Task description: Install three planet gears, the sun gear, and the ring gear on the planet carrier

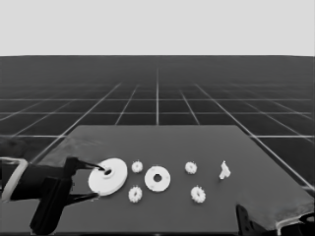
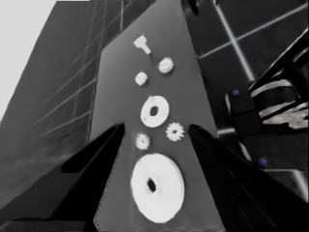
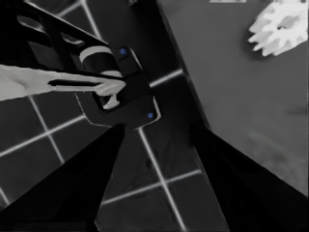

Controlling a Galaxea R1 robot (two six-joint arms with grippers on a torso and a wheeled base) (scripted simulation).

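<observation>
Nothing is installed yet: from the left, the waiting left gripper (image 1: pixel 93 182), fingers spread apart, straddles without holding the larger round part (image 1: pixel 108 176); the smaller round part (image 1: pixel 157 178) lies bare at its 3 o'clock, ringed by four loose gears (image 1: pixel 135 194). The thin white piece (image 1: pixel 224 170) lies farthest right. The right wrist view shows the parked right gripper (image 3: pixel 154 169), its fingers apart past the table's corner.

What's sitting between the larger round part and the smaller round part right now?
In the head view, two gears flank the gap between the larger round part and the smaller round part: the farther gear and the nearer gear. The direct line between them is bare table.
</observation>
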